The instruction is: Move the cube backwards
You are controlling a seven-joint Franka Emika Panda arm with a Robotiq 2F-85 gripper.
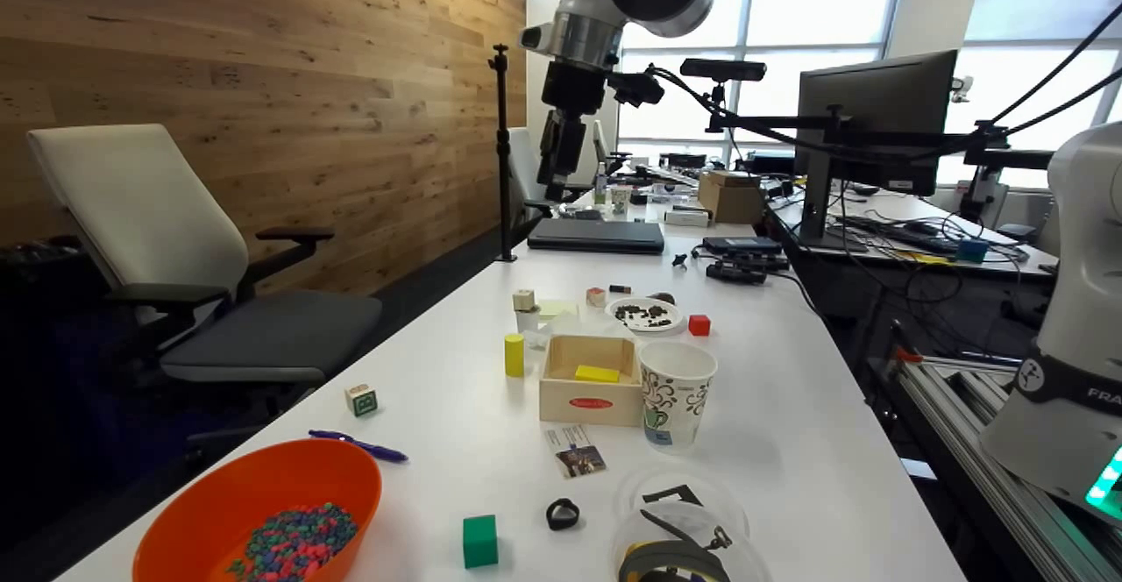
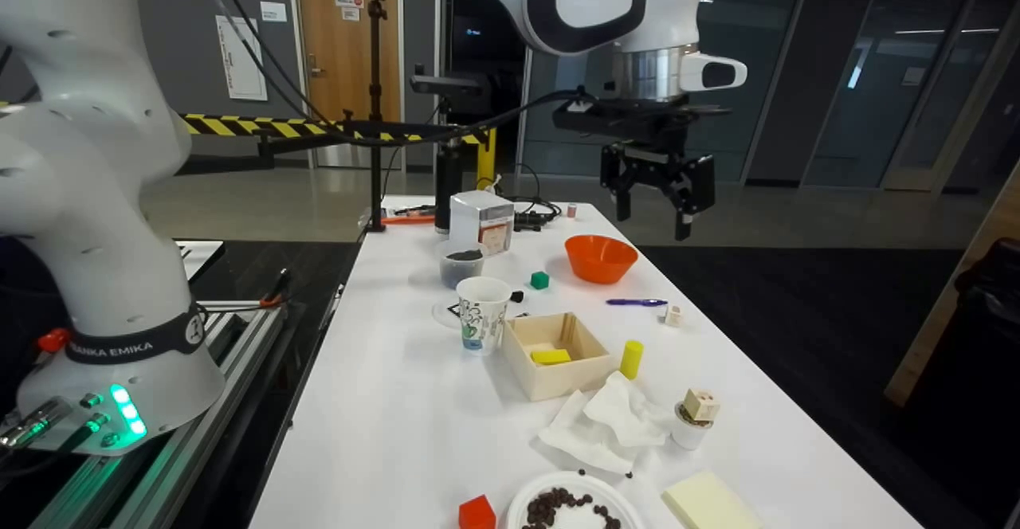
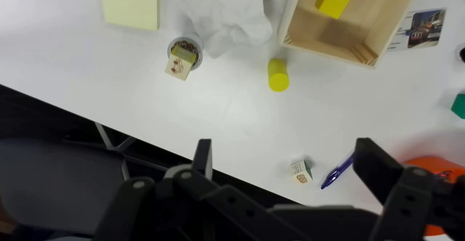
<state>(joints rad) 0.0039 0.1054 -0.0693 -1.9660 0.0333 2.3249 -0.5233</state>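
Note:
A tiny cube that is dark green all over cannot be made out. A small pale lettered cube (image 1: 361, 401) with a dark-green face lies beside the purple pen (image 1: 358, 445), near the table edge. The lettered cube also shows in an exterior view (image 2: 673, 316) and in the wrist view (image 3: 301, 172), between the fingers' lines of sight. A brighter green cube (image 1: 479, 542) stands near the orange bowl and shows in an exterior view (image 2: 539, 280). My gripper (image 2: 653, 220) is open and empty, high above the table. In the wrist view its fingers (image 3: 285, 147) are wide apart.
An orange bowl (image 2: 601, 259), a wooden box (image 2: 558, 382) holding a yellow block (image 2: 550, 357), a paper cup (image 2: 483, 315) and a yellow cylinder (image 2: 631, 359) stand on the table. A red cube (image 1: 699, 325) sits beside a plate (image 1: 644, 326). A chair (image 1: 263, 345) stands alongside.

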